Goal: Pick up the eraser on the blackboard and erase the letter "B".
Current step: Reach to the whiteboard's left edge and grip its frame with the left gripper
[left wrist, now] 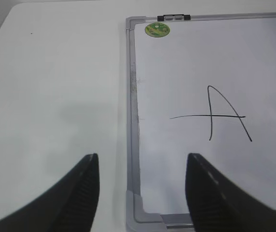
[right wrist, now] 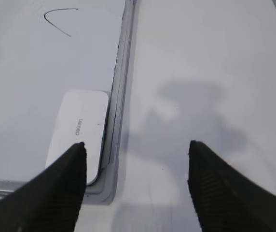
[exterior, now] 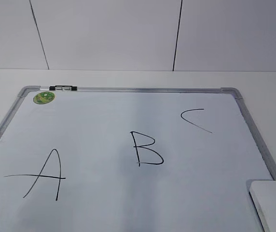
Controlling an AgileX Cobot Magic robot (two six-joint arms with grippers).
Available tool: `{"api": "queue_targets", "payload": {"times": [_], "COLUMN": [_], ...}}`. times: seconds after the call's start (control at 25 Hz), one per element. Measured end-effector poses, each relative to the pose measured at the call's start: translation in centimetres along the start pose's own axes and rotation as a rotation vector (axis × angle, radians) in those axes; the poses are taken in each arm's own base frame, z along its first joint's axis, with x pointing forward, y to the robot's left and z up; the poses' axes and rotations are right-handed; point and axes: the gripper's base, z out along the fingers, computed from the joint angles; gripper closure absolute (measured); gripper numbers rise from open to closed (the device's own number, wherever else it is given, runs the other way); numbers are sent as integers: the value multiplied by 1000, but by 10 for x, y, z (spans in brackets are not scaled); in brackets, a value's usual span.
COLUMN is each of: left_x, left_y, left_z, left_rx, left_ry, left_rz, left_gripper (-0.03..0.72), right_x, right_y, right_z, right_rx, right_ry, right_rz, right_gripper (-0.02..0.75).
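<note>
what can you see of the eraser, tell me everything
The eraser is a flat white rounded-rectangle block, plastic by its look, with small grey lettering on top. It lies flat on the blackboard in the near right corner, alongside the frame. Nothing grips it; the right gripper hangs open above, offset toward the table.

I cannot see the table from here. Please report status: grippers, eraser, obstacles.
Left gripper open, empty. Right gripper open, empty, above the board's corner. Eraser flat on the blackboard, untouched. Letter "B" intact. No obstacle seen.
</note>
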Motion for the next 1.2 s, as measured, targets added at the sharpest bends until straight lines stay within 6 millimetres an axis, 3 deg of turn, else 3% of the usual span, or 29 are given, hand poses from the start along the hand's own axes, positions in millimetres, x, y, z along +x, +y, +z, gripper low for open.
{"api": "queue_targets", "payload": {"times": [0.28,0.52,0.96,1.2], "left_x": [0,-2,-47,-72], "left_y": [-3,-2,3,8], "left_z": [0,3,24,55], "left_rx": [28,28,-5,-48], "left_ry": [-1,33,299,489], "left_rz": [-14,-16,8,65], "left_gripper": [267,304,323,325], "right_x": [-26,-44,-58,-59], "right_y": [-3,-1,5,5], "right_z": [1,25,60,68], "right_rx": [-14,-57,-139,-138], "right_ry": [123,278,486,526], "right_rz": [54,101,171,172], "right_gripper": [216,216,216,216]}}
